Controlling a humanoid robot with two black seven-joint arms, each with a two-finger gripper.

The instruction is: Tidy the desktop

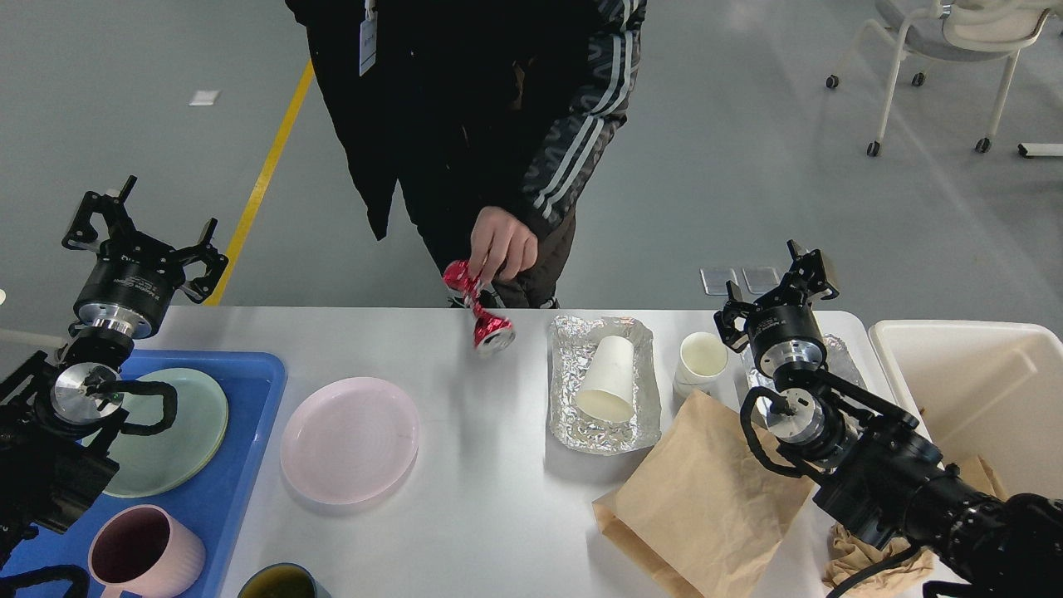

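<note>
A: Jaws first?

B: Head view: the left gripper has its jaws spread, holding nothing, raised beyond the blue tray. The right gripper also looks spread and empty, above the far right of the desktop.

A: And the desktop itself?

B: It fills the foreground, its long axis running left to right, rounded corner at far right. Rigid and smooth, so light items may slide. Nothing to grasp on it; take the clutter instead.

A: Such as?

B: A crushed red can in a person's hand, likely light and springy; a paper cup lying in a foil tray, mouth toward me; a pink plate, probably breakable; a brown paper bag, limp
</note>
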